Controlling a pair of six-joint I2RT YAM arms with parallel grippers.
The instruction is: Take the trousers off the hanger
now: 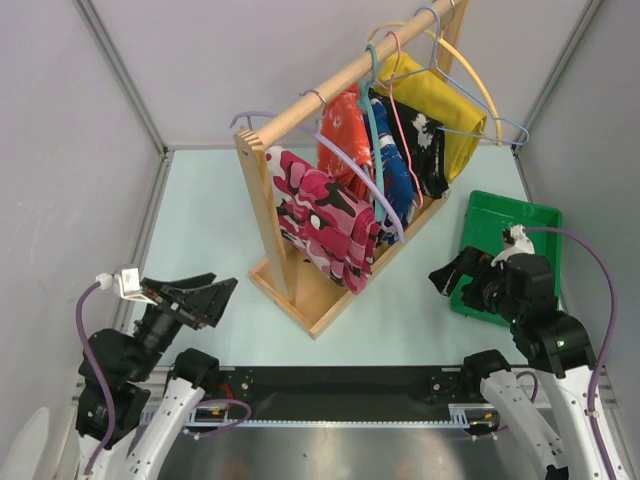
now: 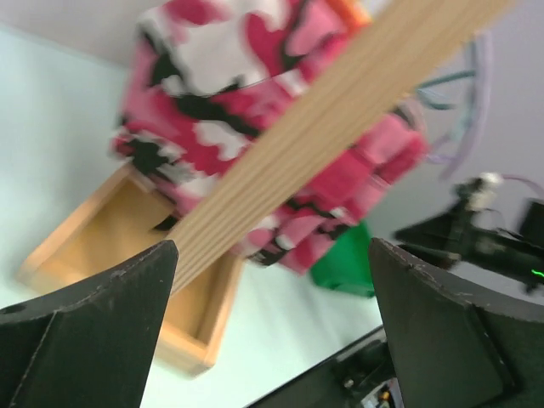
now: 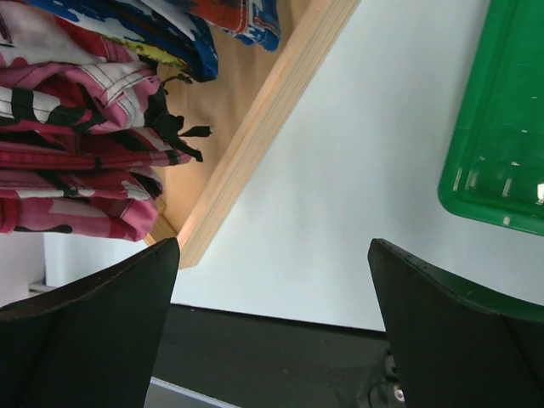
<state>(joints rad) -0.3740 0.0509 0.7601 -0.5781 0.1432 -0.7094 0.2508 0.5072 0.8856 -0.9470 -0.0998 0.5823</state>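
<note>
The pink, magenta, white and black camouflage trousers point(image 1: 325, 218) hang folded over the pale lilac hanger point(image 1: 385, 200) at the near end of the wooden rack point(image 1: 300, 290). They also show in the left wrist view point(image 2: 246, 110) behind the rack's post, and in the right wrist view point(image 3: 76, 161). My left gripper point(image 1: 215, 300) is open and empty, left of the rack and apart from it. My right gripper point(image 1: 452, 275) is open and empty, right of the rack by the green tray.
An orange-red garment point(image 1: 340, 130), a blue-black-white one point(image 1: 395, 170) and a yellow one point(image 1: 445, 110) hang further back on the rail. A green tray point(image 1: 505, 225) lies at the right. Grey walls close in the sides.
</note>
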